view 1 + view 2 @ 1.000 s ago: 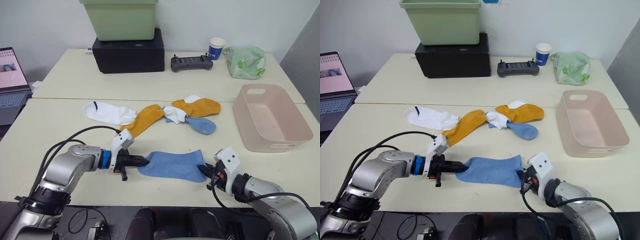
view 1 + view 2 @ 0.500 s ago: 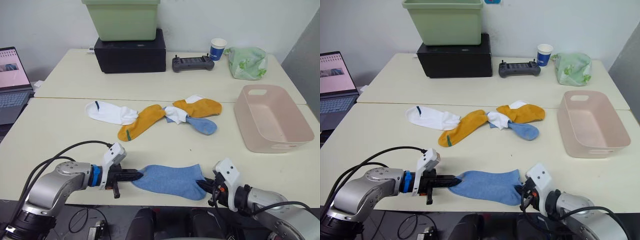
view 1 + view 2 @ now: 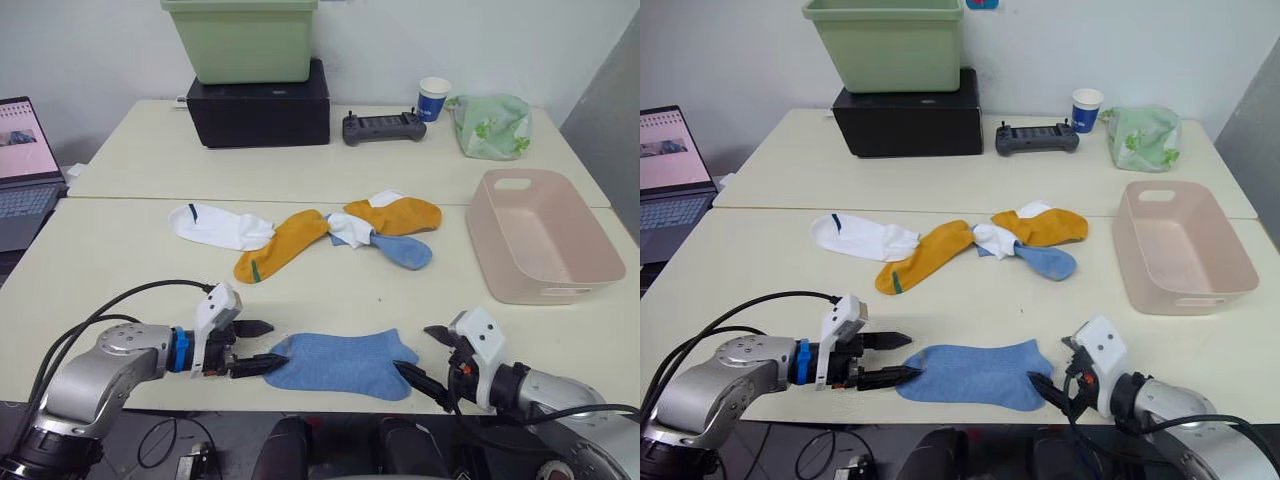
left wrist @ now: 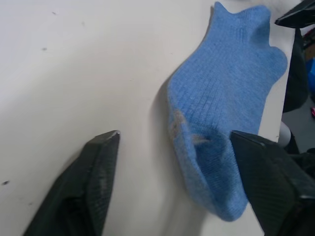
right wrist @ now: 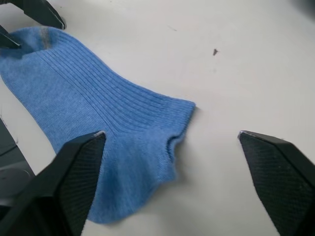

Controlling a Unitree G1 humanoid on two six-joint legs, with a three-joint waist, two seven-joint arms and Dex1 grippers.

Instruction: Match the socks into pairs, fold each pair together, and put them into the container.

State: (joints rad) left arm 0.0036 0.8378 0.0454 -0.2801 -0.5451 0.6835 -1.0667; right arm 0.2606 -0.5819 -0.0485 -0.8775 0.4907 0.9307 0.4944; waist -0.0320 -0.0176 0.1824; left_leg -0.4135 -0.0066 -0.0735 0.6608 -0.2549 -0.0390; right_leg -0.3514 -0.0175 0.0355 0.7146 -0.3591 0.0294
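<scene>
You have one light blue sock [image 3: 340, 363] lying flat at the near edge of the table [image 3: 120, 270], with the left gripper [image 3: 258, 349] and right gripper [image 3: 425, 353] both spread open at its two ends, probably so that its partner [image 3: 404, 250] can be laid on it, while the pink container [image 3: 540, 240] waits empty to the right.

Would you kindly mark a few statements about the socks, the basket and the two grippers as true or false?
1. The pale pink plastic basket holds a folded pair. False: it holds no socks.
2. Both the left gripper and the right gripper are open. True.
3. The light blue ankle sock near the table's front edge lies flat on the table. True.
4. The white sock with a dark blue mark lies beside the basket. False: it lies far to the left.
</scene>
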